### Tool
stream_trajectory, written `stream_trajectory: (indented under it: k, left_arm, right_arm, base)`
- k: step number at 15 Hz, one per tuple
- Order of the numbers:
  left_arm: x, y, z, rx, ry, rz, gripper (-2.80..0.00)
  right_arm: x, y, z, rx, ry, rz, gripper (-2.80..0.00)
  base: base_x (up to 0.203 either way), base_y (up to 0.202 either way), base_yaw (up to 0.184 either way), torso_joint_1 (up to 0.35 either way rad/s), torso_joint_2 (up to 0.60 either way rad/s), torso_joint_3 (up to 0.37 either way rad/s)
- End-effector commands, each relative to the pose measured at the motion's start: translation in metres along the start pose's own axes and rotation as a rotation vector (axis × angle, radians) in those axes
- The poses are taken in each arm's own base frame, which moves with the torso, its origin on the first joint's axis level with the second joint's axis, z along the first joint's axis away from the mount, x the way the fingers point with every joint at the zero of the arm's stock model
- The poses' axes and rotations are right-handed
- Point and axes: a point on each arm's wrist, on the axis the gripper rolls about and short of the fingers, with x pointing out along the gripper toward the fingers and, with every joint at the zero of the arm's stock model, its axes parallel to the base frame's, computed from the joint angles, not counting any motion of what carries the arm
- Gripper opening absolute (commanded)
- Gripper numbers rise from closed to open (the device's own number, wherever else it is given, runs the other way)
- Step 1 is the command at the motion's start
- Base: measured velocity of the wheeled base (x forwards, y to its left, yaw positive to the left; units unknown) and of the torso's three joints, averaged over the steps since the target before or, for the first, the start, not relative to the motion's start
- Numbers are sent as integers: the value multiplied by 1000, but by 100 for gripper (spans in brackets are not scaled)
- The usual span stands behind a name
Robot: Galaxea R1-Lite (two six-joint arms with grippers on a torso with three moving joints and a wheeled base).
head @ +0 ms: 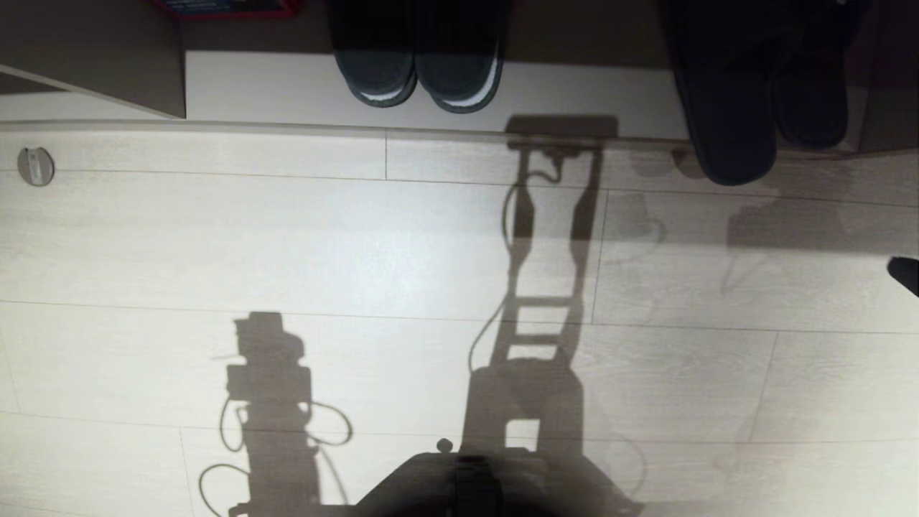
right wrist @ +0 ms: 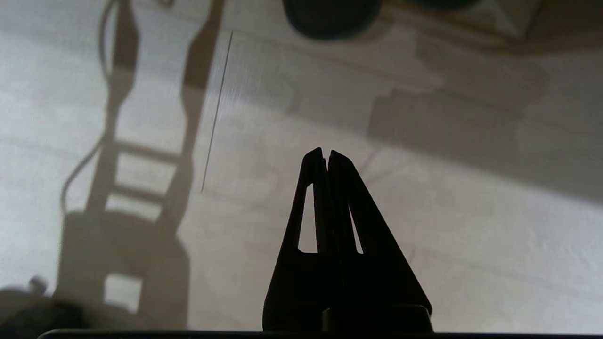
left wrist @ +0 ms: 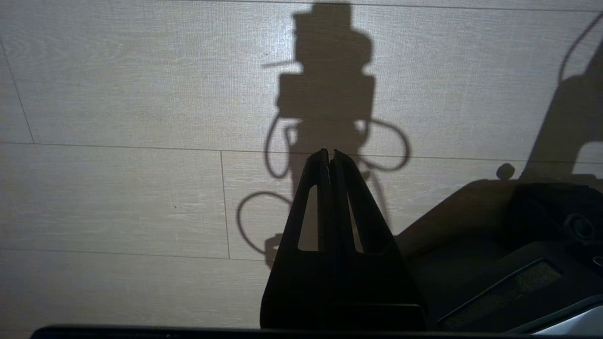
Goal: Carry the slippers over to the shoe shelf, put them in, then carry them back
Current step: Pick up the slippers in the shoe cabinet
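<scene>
The slippers [head: 725, 108] lie side by side in the right part of the shoe shelf [head: 287, 86], dark in shadow. The left one's toe sticks out over the shelf's front edge above the floor, and that toe [right wrist: 332, 19] also shows in the right wrist view. My right gripper [right wrist: 325, 151] hangs shut and empty over the pale floor, short of the toe. Only its dark tip [head: 906, 274] shows at the right edge of the head view. My left gripper [left wrist: 329, 151] is shut and empty over the floor beside my base.
Another pair of slippers with white sole edges [head: 420, 64] stands in the middle of the shelf. A slanted panel [head: 93, 64] bounds the shelf on the left. A small round metal disc [head: 35, 166] sits on the floor. My base [head: 467, 481] fills the near edge.
</scene>
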Motion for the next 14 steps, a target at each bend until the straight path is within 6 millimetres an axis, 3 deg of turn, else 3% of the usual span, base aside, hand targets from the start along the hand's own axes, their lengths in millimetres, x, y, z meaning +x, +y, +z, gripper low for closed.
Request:
stream_trajectory:
  k: [1,5,10,11,14]
  left_arm:
    - [0,0,0,0,-1,1,-280]
    - [0,0,0,0,-1,1,-280]
    - [0,0,0,0,-1,1,-280]
    - [0,0,0,0,-1,1,-280]
    - [0,0,0,0,-1,1,-280]
  right_arm:
    - [63,-1,-11,-10,42,11,-280]
    - [117,-6,6,-91,-159,-30,-280]
    - [155,-11,29,-103,-312,-52,-280]
    - [162,-12,34,-105,-342,-57,0]
    - [172,-13,43,-113,-405,-71,0]
  base:
    - [0,0,0,0,0,0]
    - [0,0,0,0,0,0]
    - [0,0,0,0,0,0]
    - [0,0,0,0,0,0]
    - [0,0,0,0,0,0]
